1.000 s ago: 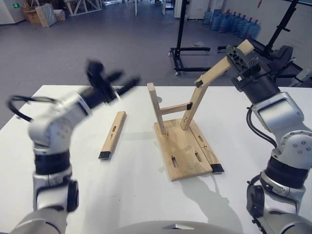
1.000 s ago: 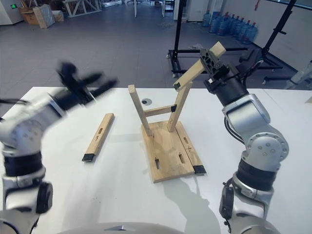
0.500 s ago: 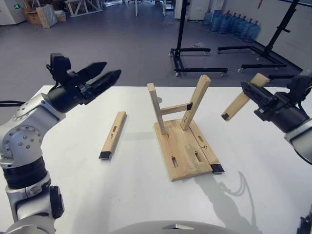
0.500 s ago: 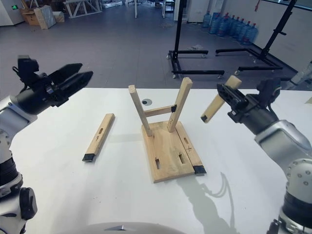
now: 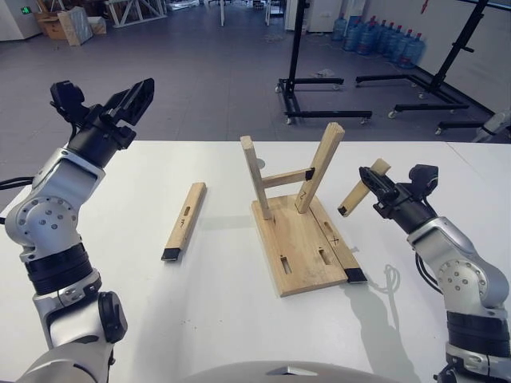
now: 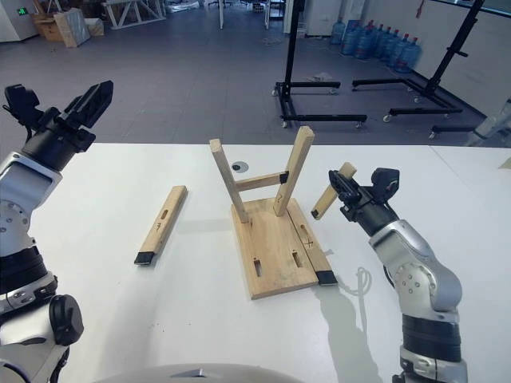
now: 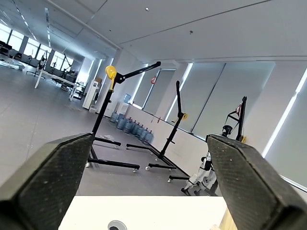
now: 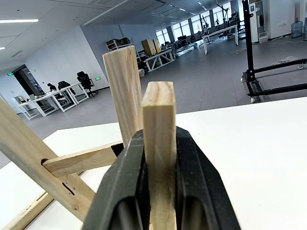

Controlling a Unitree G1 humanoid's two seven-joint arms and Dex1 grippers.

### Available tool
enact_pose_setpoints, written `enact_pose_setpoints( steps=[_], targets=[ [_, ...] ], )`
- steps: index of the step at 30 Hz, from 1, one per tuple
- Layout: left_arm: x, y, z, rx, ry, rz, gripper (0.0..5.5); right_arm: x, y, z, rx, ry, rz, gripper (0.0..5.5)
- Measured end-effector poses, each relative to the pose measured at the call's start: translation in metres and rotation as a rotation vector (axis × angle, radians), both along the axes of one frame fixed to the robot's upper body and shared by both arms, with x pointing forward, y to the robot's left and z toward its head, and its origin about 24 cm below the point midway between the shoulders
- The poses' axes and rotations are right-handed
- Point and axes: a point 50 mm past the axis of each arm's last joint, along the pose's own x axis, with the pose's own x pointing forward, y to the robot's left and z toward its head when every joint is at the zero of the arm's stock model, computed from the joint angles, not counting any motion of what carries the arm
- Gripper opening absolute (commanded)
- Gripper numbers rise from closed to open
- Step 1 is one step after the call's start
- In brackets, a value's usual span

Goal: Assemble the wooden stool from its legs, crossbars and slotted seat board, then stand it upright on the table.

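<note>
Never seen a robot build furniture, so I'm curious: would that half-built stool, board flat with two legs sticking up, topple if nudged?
Probably not easily: the seat board lies flat on the table, a broad base. The legs stand leaning at one end, so a knock high up might rock it. Being solid-looking wood, it would likely slide stiffly, not flex.

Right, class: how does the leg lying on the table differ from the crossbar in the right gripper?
The table leg lies flat, untouched; the held crossbar is clamped in the right gripper, tilted in mid-air. The table leg is left of the seat board, the held crossbar right. Both: pale wood, dark end cap.
</note>
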Motion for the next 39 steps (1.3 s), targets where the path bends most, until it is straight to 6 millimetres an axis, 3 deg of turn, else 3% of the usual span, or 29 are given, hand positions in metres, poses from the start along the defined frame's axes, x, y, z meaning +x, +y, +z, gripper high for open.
enact_pose_setpoints(
  steps=[6,11,17,21,39],
  targets=[
    [0.001,-0.005,-0.003,-0.006,0.004,-0.013,4.29,0.003,0.009,-0.016,0.056,0.017,0.000,0.40],
    [0.002,-0.006,-0.008,-0.013,0.015,-0.016,4.29,-0.006,0.015,-0.035,0.071,0.056,-0.019,0.40],
    [0.002,-0.008,-0.015,-0.016,0.027,-0.019,4.29,-0.006,0.015,-0.048,0.020,0.067,-0.060,0.40],
    [0.004,-0.011,-0.016,-0.012,0.037,-0.030,4.29,0.001,0.017,-0.041,0.016,0.034,-0.055,0.40],
    [0.004,-0.014,-0.016,-0.006,0.026,-0.041,4.29,0.001,0.012,-0.055,0.018,0.043,-0.074,0.40]
  ],
)
